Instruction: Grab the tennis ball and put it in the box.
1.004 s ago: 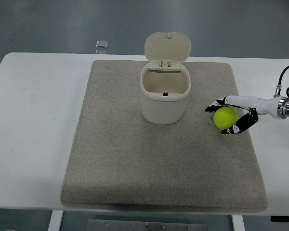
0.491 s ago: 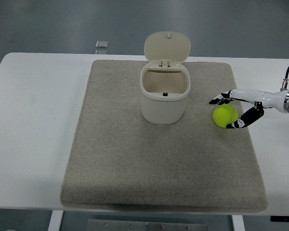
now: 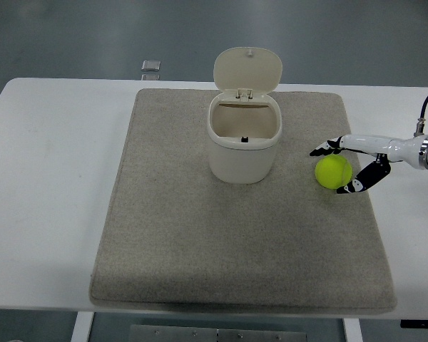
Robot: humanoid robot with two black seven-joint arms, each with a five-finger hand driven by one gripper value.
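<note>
The yellow-green tennis ball (image 3: 333, 172) lies on the grey mat (image 3: 200, 235), right of the box. The box (image 3: 245, 146) is a cream bin with its hinged lid (image 3: 247, 69) standing open at the back, and its inside looks empty. My right hand (image 3: 332, 171) reaches in from the right edge and straddles the ball. Its fingers (image 3: 327, 149) stretch over the ball's far side and its thumb (image 3: 359, 182) sits at the near right. The fingers are spread and do not clamp the ball. The left arm is out of view.
The mat covers most of the white table (image 3: 50, 178). A small grey square object (image 3: 151, 65) lies beyond the table's far edge. Bare mat lies between the ball and the box.
The right hand has pulled back a little to the right and loosened around the ball over the last second. The ball has stayed almost in place on the mat.
</note>
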